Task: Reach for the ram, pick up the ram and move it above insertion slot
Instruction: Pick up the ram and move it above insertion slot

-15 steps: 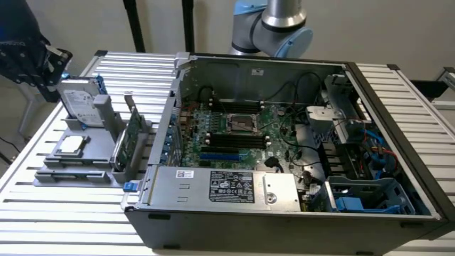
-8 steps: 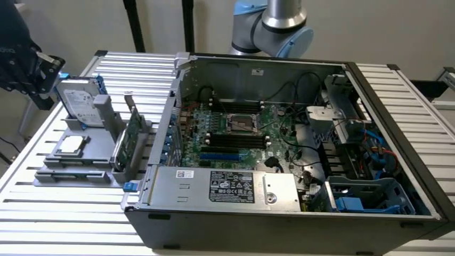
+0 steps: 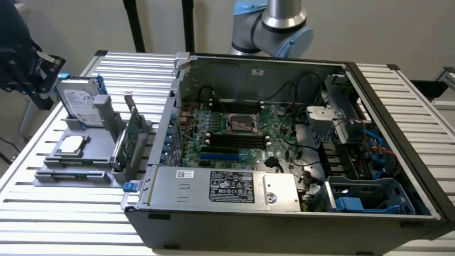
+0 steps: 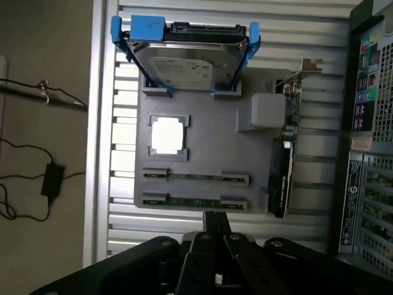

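Two thin green ram sticks stand on edge in a grey holder (image 4: 209,147). One ram stick (image 4: 195,201) is closest to my gripper, the other (image 4: 195,177) lies parallel just beyond it. My gripper (image 4: 215,216) hovers apart from the holder's edge, its dark fingertips meeting with nothing between them. In the exterior view my gripper (image 3: 35,66) hangs at the far left, above and beyond the holder (image 3: 92,146). The black insertion slots (image 3: 235,140) run side by side on the motherboard inside the open computer case (image 3: 284,213).
The holder also carries a hard drive in a blue bracket (image 4: 184,58), a CPU (image 4: 167,135) and a bigger green card with a metal bracket (image 4: 284,153). A shorter blue slot (image 3: 217,156) lies beside the black ones. Cables and a drive cage crowd the case's right side.
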Motion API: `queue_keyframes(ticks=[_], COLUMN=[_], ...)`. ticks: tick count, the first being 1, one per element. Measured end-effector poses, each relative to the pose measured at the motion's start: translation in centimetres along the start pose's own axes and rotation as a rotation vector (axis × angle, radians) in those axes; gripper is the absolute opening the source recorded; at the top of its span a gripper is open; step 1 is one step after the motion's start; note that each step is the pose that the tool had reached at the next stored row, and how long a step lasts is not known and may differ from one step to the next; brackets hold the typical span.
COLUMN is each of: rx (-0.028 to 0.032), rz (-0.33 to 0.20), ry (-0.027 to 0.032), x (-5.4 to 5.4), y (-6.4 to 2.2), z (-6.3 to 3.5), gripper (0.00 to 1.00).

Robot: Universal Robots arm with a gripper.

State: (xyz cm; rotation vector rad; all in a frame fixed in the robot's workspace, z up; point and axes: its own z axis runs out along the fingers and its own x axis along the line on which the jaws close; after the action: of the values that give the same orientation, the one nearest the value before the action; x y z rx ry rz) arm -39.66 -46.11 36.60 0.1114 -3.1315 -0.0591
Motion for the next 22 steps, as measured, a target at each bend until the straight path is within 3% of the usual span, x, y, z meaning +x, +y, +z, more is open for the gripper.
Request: queue_keyframes(ticks=[22], rx=[0.0025], rz=[-0.400], ry=[0.0152], x=[-0.01], y=[0.00], z=[0.04], gripper=[0.11])
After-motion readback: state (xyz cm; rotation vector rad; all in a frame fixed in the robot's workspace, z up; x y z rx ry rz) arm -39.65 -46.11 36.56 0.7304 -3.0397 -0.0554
